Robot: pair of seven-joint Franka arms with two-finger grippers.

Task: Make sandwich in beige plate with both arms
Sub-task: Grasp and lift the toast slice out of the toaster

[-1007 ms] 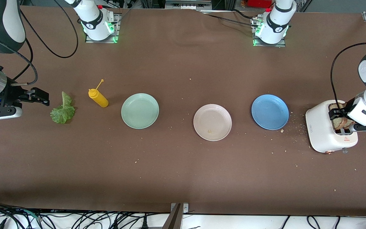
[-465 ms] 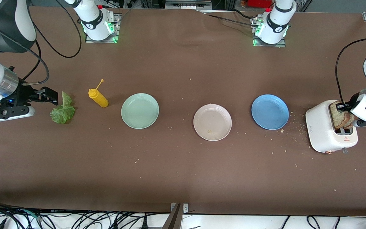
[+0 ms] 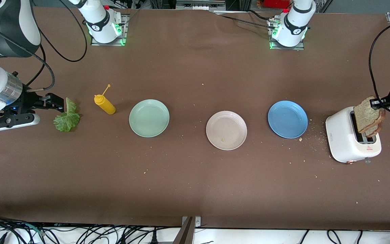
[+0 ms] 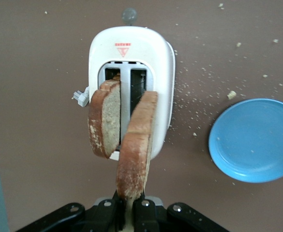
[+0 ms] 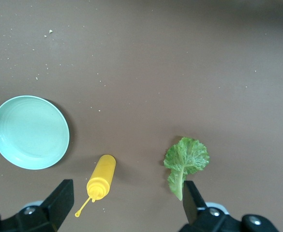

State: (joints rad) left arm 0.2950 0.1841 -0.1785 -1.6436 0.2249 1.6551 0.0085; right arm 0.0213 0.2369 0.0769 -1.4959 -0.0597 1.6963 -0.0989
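Your stock at this moment:
- Left gripper (image 4: 126, 212): over the white toaster (image 3: 345, 139), fingers pinching one bread slice (image 4: 135, 147); a second slice (image 4: 105, 118) stands in the toaster's slot beside it.
- Right gripper (image 5: 124, 200): fingers spread wide, above the lettuce leaf (image 3: 67, 117).
- Beige plate (image 3: 226, 130): bare, between mint-green plate (image 3: 149, 118) and blue plate (image 3: 287, 119).
- Yellow squeeze bottle (image 3: 104, 103): beside the lettuce.

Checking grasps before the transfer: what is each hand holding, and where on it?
Left hand: shut on a bread slice, pinched at its crust edge, over the toaster. Right hand: open, holding nothing, beside the lettuce leaf.
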